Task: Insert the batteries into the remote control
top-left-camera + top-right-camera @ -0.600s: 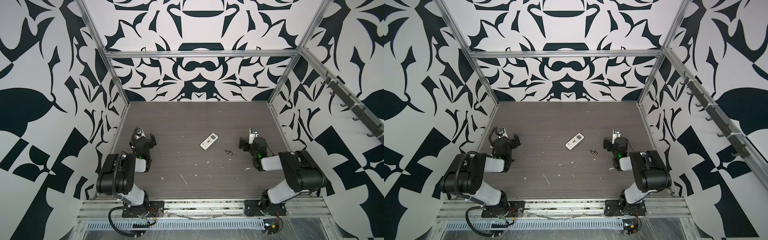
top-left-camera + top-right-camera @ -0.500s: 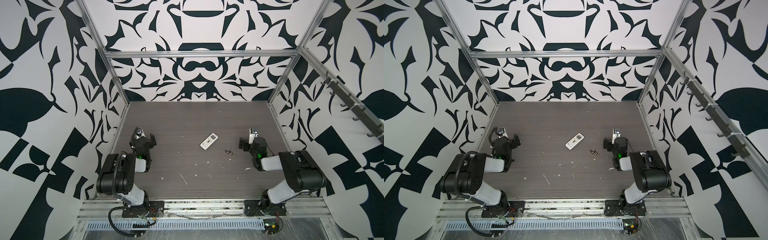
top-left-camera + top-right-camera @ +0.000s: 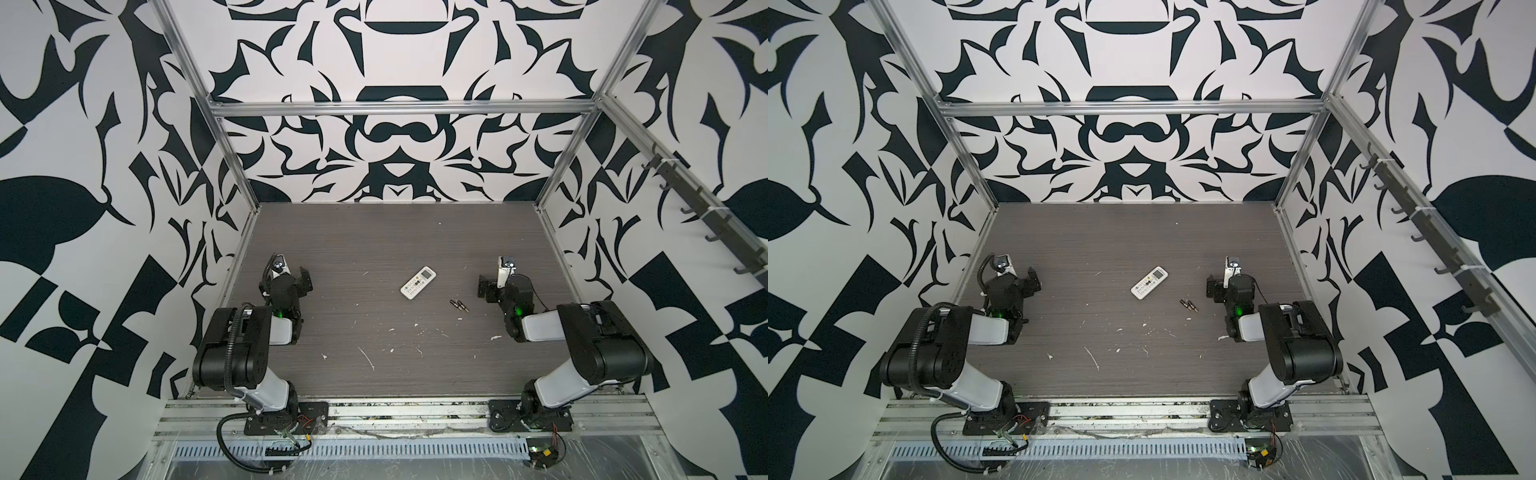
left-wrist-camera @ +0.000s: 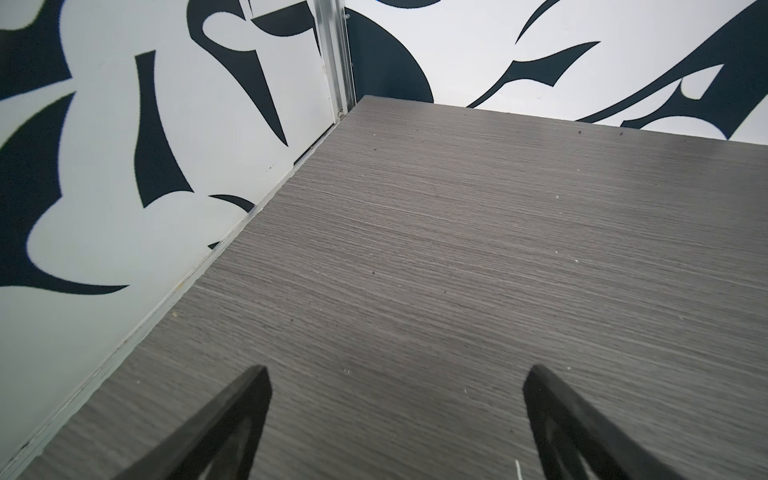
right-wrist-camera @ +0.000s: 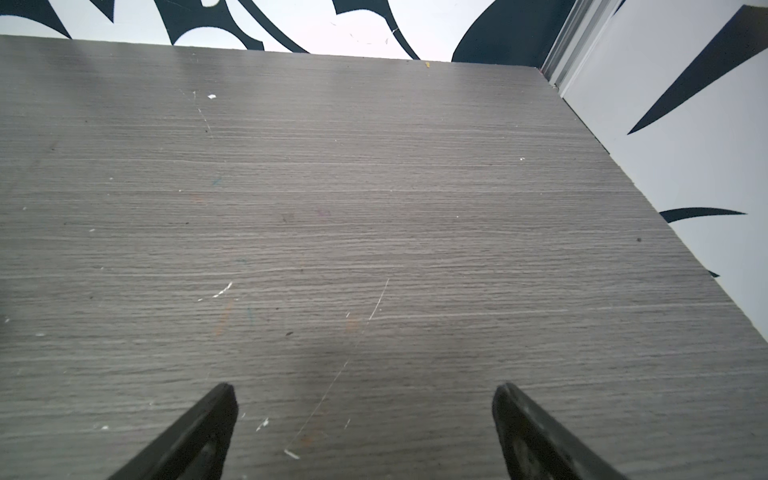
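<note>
1. Nothing has moved since the earlier frames: remote, batteries and both arms lie exactly as they did.
2. In both top views the remote lies flat on the table, button side up. It sits askew, with its small screen end pointing toward the back wall.
3. Two batteries lie side by side near the remote, off its right long side. They are toward the right arm's side and slightly nearer the front. They are loose on the table, and neither touches the remote.
4. Beyond the batteries from the remote sits the right gripper, low over the table. Its dark fingers are spread wide, with only bare wood grain between them.
5. Well apart from the remote on the opposite side sits the left gripper. It too is low, close to the side wall. Its fingers also stand wide apart and hold nothing.
6. Neither wrist view shows the remote or the batteries; both look across bare table toward the walls.
7. White flecks and scratches mark the table between the remote and the front edge.
8. Black-and-white patterned walls enclose the table on three sides around the remote. A metal rail along the front carries both arm bases.
</note>
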You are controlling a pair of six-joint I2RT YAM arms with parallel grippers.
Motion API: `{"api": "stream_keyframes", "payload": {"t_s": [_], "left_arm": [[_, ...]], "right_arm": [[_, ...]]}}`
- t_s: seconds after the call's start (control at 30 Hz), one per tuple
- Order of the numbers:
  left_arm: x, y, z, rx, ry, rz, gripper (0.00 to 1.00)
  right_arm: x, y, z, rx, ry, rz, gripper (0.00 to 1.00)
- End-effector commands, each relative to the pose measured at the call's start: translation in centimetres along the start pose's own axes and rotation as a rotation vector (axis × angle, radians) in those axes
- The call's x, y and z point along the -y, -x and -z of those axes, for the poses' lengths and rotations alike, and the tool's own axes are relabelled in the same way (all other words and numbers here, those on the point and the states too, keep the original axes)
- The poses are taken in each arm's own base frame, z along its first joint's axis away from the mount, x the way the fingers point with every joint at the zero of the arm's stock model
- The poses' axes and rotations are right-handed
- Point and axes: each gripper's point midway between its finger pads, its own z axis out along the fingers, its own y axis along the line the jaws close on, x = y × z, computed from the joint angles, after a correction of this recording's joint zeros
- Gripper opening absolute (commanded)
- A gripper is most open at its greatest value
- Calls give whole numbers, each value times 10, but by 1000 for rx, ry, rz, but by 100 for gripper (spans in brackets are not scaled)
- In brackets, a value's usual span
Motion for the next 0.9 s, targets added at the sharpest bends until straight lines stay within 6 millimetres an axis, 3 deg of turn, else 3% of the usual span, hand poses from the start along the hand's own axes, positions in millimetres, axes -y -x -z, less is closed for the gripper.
{"api": "stream_keyframes", "payload": {"t_s": [0.0, 0.47, 0.6, 0.67, 0.77, 0.87], "left_arm": [[1, 7, -2, 24, 0, 18, 99], [-4, 9, -2, 27, 19, 30, 99], [5, 16, 6, 49, -6, 0, 99], [2, 29, 10, 68, 41, 0, 99], [22, 26, 11, -118, 34, -70, 99], [47, 31, 19, -134, -14, -112, 99]], "right_arm": [[1, 22, 2, 67, -1, -1, 100], [1, 22, 1, 64, -3, -2, 100], [26, 36, 10, 86, -156, -60, 100], [26, 44, 16, 71, -155, -52, 100], [26, 56, 22, 73, -173, -40, 100], [28, 74, 34, 63, -232, -66, 100]]}}
